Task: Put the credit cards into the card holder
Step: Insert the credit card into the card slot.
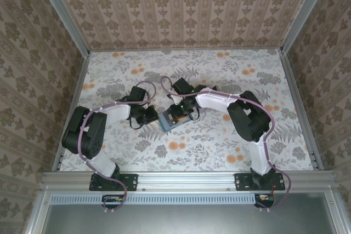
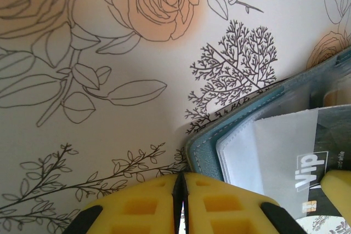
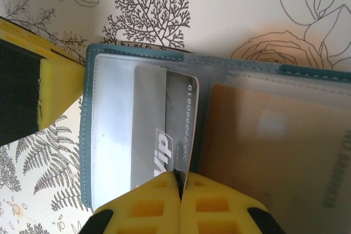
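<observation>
1. The right claw (image 3: 179, 182) was pinched shut on the near short edge of the grey VIP card (image 3: 164, 130) (no gap showed between its yellow pads).
2. The card's long axis ran straight away from that claw. Its left strip lay under the frosted sleeve of the open card holder (image 3: 85, 135), and the rest lay bare beside the fold.
3. The pocket therefore lay to the card's left, across its long axis rather than ahead of the claw. I judged the coming move to be a sideways slide toward the holder's outer edge.
4. The left claw (image 2: 181, 187) was narrow, its pads together with nothing between them. Its tip touched that outer edge near a corner, seemingly bracing it.
5. The holder lay flat on the flowered desk (image 2: 109, 135), between the two arms, and the right arm had the card.
6. The right wrist view showed how far the card overlapped the sleeve, and the left wrist view showed the corner contact. From above, both claws met at the holder mid-desk, with the card too small to read.
</observation>
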Tool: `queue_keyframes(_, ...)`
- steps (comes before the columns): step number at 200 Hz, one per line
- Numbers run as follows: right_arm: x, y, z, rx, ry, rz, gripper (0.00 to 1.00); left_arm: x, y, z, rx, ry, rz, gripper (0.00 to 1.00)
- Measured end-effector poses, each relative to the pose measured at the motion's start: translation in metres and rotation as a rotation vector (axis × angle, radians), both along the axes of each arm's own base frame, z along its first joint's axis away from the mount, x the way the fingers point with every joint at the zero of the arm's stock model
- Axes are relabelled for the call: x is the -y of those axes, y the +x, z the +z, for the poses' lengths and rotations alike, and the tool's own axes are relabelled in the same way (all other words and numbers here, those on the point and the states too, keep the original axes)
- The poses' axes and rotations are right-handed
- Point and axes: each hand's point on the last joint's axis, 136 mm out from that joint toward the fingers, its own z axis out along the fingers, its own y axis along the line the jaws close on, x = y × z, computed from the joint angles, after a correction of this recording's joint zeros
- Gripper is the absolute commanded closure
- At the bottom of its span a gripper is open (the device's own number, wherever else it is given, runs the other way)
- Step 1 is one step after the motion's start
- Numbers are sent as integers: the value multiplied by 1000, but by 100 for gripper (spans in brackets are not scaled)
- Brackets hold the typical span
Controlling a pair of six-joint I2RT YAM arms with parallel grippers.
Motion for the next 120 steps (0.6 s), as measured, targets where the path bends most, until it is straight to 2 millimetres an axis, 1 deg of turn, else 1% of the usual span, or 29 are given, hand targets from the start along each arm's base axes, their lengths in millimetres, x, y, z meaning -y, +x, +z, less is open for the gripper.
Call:
queue_keyframes(56, 0, -2, -1, -7, 0, -4, 94, 0, 0, 0, 0, 0, 0, 86)
queue_keyframes(99, -4, -5, 0, -16, 8, -8, 94, 0, 0, 0, 0, 0, 0, 86)
queue_keyframes(109, -5, -6, -1, -21, 10, -9, 93, 0, 0, 0, 0, 0, 0, 86)
queue_keyframes(120, -6, -6, -3, -26, 9, -11, 91, 0, 0, 0, 0, 0, 0, 86)
